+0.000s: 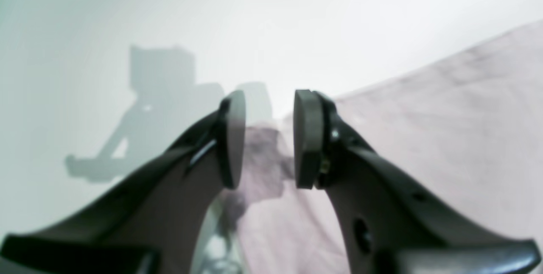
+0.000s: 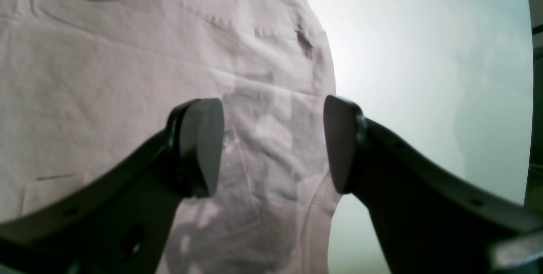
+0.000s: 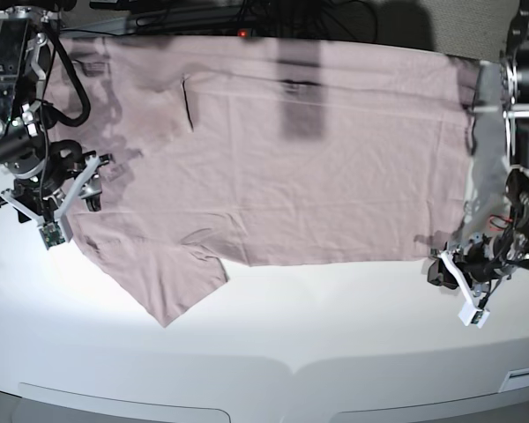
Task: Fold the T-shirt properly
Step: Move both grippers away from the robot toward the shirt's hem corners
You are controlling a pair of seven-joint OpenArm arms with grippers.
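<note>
We see left gripper (image 1: 269,138) jaws apart, T-shirt (image 1: 445,130) corner below | right gripper (image 2: 273,146) jaws apart over T-shirt edge | white counter (image 3: 335,326)

No readable text, label, brand, number or sign appears in any of the three views: the pink T-shirt (image 3: 317,167) is plain and unprinted, the white table (image 3: 317,326) bears no markings, and the dark grippers carry no legible lettering
</note>
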